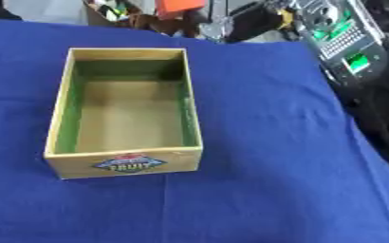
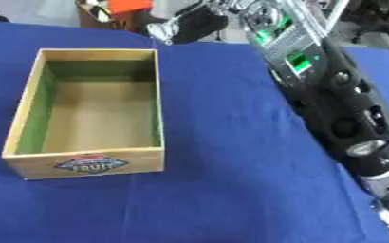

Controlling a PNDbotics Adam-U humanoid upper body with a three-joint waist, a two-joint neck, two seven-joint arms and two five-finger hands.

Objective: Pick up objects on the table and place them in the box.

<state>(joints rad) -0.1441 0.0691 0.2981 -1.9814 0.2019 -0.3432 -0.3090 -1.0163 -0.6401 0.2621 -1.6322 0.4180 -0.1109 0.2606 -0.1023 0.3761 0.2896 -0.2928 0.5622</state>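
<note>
We see a wooden fruit crate standing open on the blue tablecloth, a wide side facing us and a "FRUIT" label on that near side wall. Its floor looks bare; nothing lies inside it. We find no loose objects on the cloth in either view, but an orange-red block is in view at the top edge, held by our right hand.

Our right arm comes in along the right edge, a black forearm with a silver joint and green-lit electronics near its upper part. The right hand itself is only partly visible, so we cannot tell how far open it is, but it carries the orange-red block. The left arm and hand do not show at all.

The risks, as we judge them:
- With no loose object in view on the cloth, any reach would be blind and could sweep the cloth or bump the crate.
- The right arm lies well to the right of the crate; swinging it left across the table could strike the crate's right wall and push it askew.
- The cloth could drag under a sliding forearm and shift the crate with it.
- The clutter beyond the far table edge could be mistaken for a task object.
</note>
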